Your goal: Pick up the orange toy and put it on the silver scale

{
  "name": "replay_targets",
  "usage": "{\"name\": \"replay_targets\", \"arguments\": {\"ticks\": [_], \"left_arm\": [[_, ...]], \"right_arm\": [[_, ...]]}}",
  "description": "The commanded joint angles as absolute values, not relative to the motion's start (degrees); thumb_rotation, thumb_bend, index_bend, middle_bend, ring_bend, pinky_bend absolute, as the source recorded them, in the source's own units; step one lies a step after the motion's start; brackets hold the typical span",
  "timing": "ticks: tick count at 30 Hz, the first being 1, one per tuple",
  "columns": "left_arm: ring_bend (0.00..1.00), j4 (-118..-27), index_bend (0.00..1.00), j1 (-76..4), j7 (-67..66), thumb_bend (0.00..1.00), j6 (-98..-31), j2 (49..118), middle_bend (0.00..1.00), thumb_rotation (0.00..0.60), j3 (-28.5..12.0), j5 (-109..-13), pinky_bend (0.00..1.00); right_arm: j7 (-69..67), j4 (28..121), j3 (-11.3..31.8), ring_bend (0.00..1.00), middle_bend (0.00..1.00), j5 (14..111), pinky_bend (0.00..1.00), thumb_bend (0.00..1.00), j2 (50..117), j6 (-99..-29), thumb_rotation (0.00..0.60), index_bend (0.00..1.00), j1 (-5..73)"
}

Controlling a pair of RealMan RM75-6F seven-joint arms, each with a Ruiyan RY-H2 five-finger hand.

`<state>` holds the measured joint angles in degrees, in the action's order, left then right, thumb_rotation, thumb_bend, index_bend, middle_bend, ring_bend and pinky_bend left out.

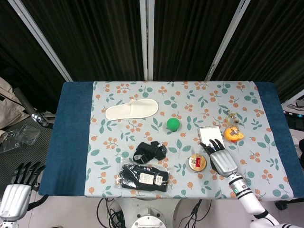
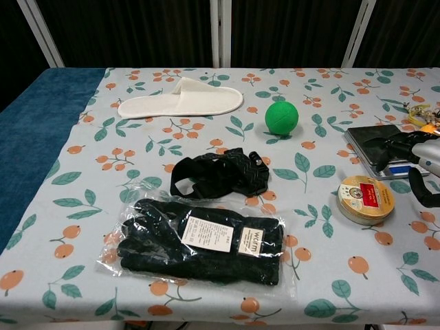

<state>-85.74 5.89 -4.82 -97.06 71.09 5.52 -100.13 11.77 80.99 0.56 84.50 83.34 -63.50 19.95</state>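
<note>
While right hand (image 1: 222, 159) fingers spread empty | orange toy (image 1: 233, 133) keyring end points away | left hand (image 1: 19, 186) open

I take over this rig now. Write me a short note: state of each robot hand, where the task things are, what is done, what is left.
Left hand: open, off the table's near left corner.
Right hand: open, empty, fingers over the near edge of the silver scale.
Orange toy: on the cloth just right of the scale, untouched.
Done: the scale is switched on.
Left: grasp the toy, lift it, set it on the scale.
</note>
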Motion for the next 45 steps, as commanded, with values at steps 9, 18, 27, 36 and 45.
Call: {"name": "replay_targets", "arguments": {"ticks": [9,18,27,36,45], "left_arm": [[0.00,-85.84,0.16,5.61,-4.77,0.10,-96.75,71.03,0.09,0.600,5.52,-100.34,0.02],[0.00,-85.95,0.16,5.64,-4.69,0.10,-96.69,70.86,0.09,0.600,5.52,-100.17,0.02],[0.00,-86.62,0.16,5.41,-5.48,0.10,-95.93,70.55,0.09,0.600,5.61,-99.99,0.02],[0.00,-86.52,0.16,5.51,-5.44,0.10,-95.73,70.67,0.09,0.600,5.56,-99.50,0.02],[0.00,-86.06,0.16,6.05,-5.04,0.10,-96.17,70.86,0.09,0.600,5.67,-99.11,0.02]], "right_arm": [[18.11,81.06,7.16,0.00,0.00,74.84,0.00,0.09,79.80,-66.97,0.600,0.00,18.61],[25.89,79.73,11.69,0.00,0.00,59.03,0.00,0.07,76.77,-55.54,0.600,0.00,24.23],[29.28,72.96,11.69,0.00,0.00,49.59,0.09,0.09,79.05,-46.42,0.600,0.00,29.96],[31.10,70.17,9.85,0.00,0.00,43.21,0.16,0.12,81.34,-43.30,0.600,0.00,33.13],[26.21,67.69,8.66,0.31,0.36,48.54,0.46,0.21,83.00,-45.36,0.600,0.49,33.06]]}}
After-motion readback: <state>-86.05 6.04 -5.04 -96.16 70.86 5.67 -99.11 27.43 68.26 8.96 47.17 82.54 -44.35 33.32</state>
